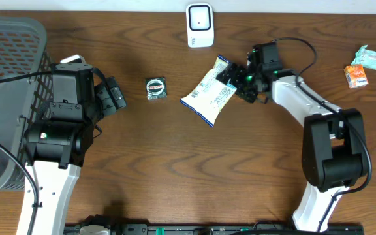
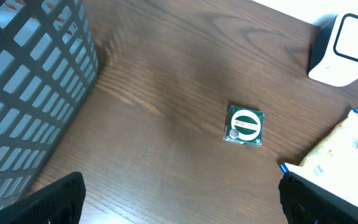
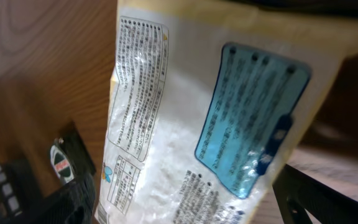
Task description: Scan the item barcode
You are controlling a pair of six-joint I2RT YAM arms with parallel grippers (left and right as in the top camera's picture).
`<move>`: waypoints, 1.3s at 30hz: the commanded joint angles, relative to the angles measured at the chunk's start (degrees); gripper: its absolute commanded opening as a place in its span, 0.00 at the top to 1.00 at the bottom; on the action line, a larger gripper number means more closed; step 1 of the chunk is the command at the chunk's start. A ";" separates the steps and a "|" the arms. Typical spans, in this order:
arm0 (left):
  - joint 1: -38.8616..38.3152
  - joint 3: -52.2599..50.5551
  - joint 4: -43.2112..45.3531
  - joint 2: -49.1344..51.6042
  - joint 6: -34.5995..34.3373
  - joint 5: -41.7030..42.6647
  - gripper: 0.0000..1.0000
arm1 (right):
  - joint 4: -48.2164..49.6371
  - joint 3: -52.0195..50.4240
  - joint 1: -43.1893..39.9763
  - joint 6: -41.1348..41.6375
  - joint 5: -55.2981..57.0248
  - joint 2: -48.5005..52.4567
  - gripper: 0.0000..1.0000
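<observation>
The item is a white and blue snack bag [image 1: 207, 96] lying flat on the table, printed back side up [image 3: 185, 124]. Its corner also shows in the left wrist view [image 2: 344, 158]. My right gripper [image 1: 237, 81] is at the bag's upper right end. It stands open [image 3: 185, 202], one finger on each side of the bag, and I see no firm pinch. I cannot make out a barcode for certain among the print. The white scanner [image 1: 200, 25] stands at the back edge [image 2: 344, 50]. My left gripper [image 1: 113, 98] hovers open over bare wood [image 2: 179, 199].
A small green packet [image 1: 156, 87] lies between the arms [image 2: 246, 125] [image 3: 64, 158]. A grey mesh basket [image 1: 5, 98] fills the left side [image 2: 30, 93]. An orange packet [image 1: 356, 75] and a pale green one [image 1: 372, 59] lie at the far right.
</observation>
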 commanded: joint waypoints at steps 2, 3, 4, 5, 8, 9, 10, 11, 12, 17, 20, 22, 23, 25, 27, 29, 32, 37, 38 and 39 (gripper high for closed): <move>0.24 0.13 0.00 -0.26 0.76 -0.35 0.02 | -2.43 0.22 0.31 -10.19 -4.70 0.90 0.07; 0.24 0.13 0.00 -0.26 0.76 -0.35 0.02 | -3.39 0.17 0.76 -10.29 -3.21 1.14 0.06; 0.24 0.13 0.00 -0.26 0.76 -0.35 0.02 | -3.80 0.11 1.16 -10.27 -2.16 1.40 0.05; 0.24 0.13 0.00 -0.26 0.76 -0.35 0.02 | -3.80 0.04 1.57 -10.25 -1.31 1.86 0.05; 0.24 0.13 0.00 -0.26 0.76 -0.35 0.02 | -3.78 0.04 2.64 -7.48 -0.22 4.26 0.03; 0.24 0.13 0.00 -0.26 0.76 -0.35 0.02 | -3.78 0.04 2.89 -5.73 -0.20 5.27 0.04; 0.24 0.13 0.00 -0.26 0.76 -0.35 0.02 | -3.58 0.04 2.99 -4.52 -0.24 6.21 0.04; 0.24 0.13 0.00 -0.26 0.76 -0.35 0.02 | -3.32 0.04 3.08 -3.23 -0.26 7.08 0.04; 0.24 0.13 0.00 -0.26 0.76 -0.35 0.02 | -2.73 0.04 3.10 -2.23 -0.33 8.02 0.05; 0.24 0.13 0.02 -0.26 0.76 -0.35 0.02 | 4.31 0.04 3.10 -3.26 -7.41 12.13 0.22; 0.24 0.13 0.00 -0.26 0.76 -0.35 0.02 | 5.62 0.04 3.10 -3.52 -7.89 12.70 0.94; 0.24 0.13 0.00 -0.26 0.76 -0.35 0.02 | 6.40 0.07 2.93 -3.65 -7.98 12.50 0.99; 0.24 0.13 0.00 -0.26 0.76 -0.35 0.02 | 7.04 0.07 2.78 -3.65 -8.57 12.35 0.99; 0.24 0.13 0.00 -0.26 0.76 -0.35 0.02 | 9.01 0.07 2.36 -4.22 -10.71 12.04 0.99; 0.24 0.13 0.00 -0.26 0.76 -0.35 0.02 | 11.34 0.11 1.84 -5.88 -14.34 11.65 0.99; 0.24 0.13 0.00 -0.26 0.76 -0.35 0.02 | 13.75 0.11 1.20 -7.58 -19.08 10.97 0.99; 0.24 0.13 0.00 -0.26 0.76 -0.35 0.02 | 17.59 0.11 -0.28 -9.35 -27.78 9.09 0.99; 0.24 0.13 0.00 -0.26 0.76 -0.35 0.02 | 30.91 0.11 -2.67 -8.33 -45.48 5.49 0.99; 0.24 0.13 0.00 -0.26 0.76 -0.35 0.02 | 33.38 0.11 -2.97 -7.39 -47.45 4.87 0.99; 0.24 0.13 0.00 -0.26 0.76 -0.35 0.02 | 36.39 0.11 -3.28 -6.19 -49.40 4.17 0.99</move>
